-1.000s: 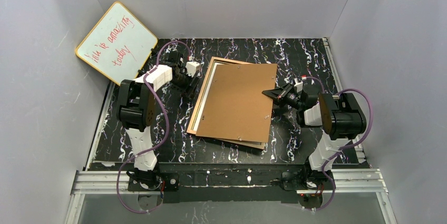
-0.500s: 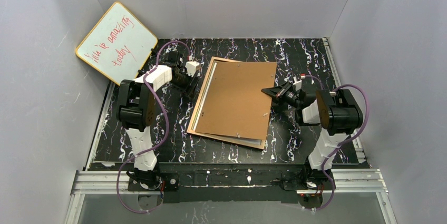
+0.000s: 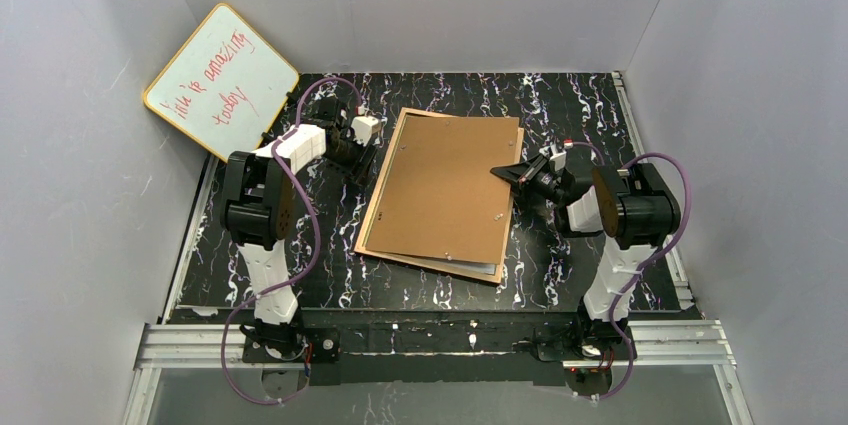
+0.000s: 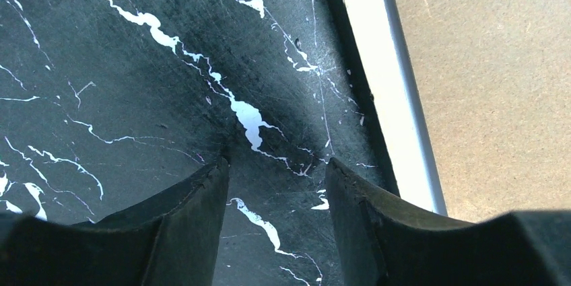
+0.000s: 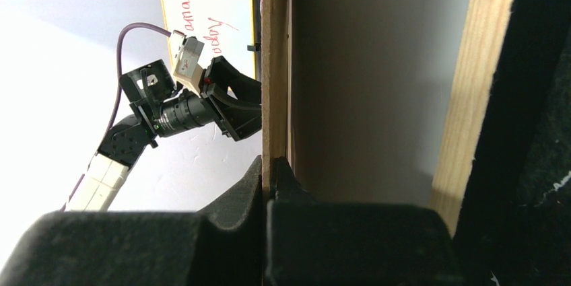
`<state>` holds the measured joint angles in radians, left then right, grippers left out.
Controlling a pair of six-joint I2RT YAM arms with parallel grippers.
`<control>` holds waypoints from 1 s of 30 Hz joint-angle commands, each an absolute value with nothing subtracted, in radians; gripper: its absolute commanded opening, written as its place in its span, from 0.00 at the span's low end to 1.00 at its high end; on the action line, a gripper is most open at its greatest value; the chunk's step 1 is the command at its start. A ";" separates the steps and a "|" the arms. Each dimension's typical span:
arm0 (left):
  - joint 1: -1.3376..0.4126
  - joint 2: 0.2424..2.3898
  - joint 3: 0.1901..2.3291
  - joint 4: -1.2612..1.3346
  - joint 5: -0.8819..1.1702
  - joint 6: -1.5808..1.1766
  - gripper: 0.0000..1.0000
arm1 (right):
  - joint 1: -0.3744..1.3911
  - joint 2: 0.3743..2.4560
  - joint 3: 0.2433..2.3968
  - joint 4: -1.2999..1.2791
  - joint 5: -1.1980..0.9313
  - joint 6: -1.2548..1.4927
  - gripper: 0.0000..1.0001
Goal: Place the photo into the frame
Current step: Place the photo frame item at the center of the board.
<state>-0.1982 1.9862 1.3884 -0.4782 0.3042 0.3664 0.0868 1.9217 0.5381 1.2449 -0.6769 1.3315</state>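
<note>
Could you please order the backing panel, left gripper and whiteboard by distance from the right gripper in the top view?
1. backing panel, clamped in the right gripper
2. left gripper, across the panel
3. whiteboard, far left corner

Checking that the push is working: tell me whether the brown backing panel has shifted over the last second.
Yes. The backing panel slid slightly left across the frame, toward the whiteboard, pinched by the right gripper.

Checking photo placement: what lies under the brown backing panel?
Beneath the backing panel, only the frame rim and a white strip show at its edges; the middle is covered.
</note>
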 commanded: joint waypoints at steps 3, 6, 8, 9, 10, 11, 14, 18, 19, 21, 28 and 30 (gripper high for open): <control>-0.211 2.024 1.336 -0.535 0.353 0.373 0.51 | 0.092 1.883 0.589 1.292 -0.661 1.270 0.01; -0.212 2.023 1.338 -0.536 0.355 0.373 0.51 | 0.093 1.874 0.599 1.265 -0.662 1.243 0.01; -0.212 2.023 1.337 -0.535 0.357 0.373 0.51 | 0.092 1.865 0.602 1.249 -0.661 1.226 0.01; -0.212 2.024 1.335 -0.537 0.357 0.373 0.51 | 0.093 1.859 0.604 1.236 -0.660 1.214 0.01; -0.212 2.025 1.335 -0.537 0.357 0.373 0.50 | 0.092 1.851 0.605 1.218 -0.660 1.198 0.01; -0.212 2.023 1.336 -0.537 0.357 0.373 0.50 | 0.093 1.840 0.607 1.199 -0.655 1.178 0.01; -0.212 2.021 1.335 -0.539 0.358 0.375 0.50 | 0.091 1.797 0.611 1.111 -0.633 1.118 0.01; -0.212 2.019 1.339 -0.541 0.361 0.374 0.50 | 0.088 1.771 0.621 1.054 -0.624 1.072 0.01; -0.212 2.020 1.340 -0.541 0.362 0.374 0.50 | 0.086 1.773 0.623 1.055 -0.627 1.073 0.01; -0.212 2.019 1.339 -0.544 0.366 0.374 0.50 | 0.085 1.781 0.628 1.063 -0.638 1.078 0.01; -0.218 2.020 1.324 -0.546 0.388 0.370 0.48 | 0.088 1.820 0.627 1.104 -0.643 1.130 0.01; -0.228 2.024 1.313 -0.545 0.400 0.367 0.47 | 0.093 1.829 0.616 1.132 -0.637 1.151 0.01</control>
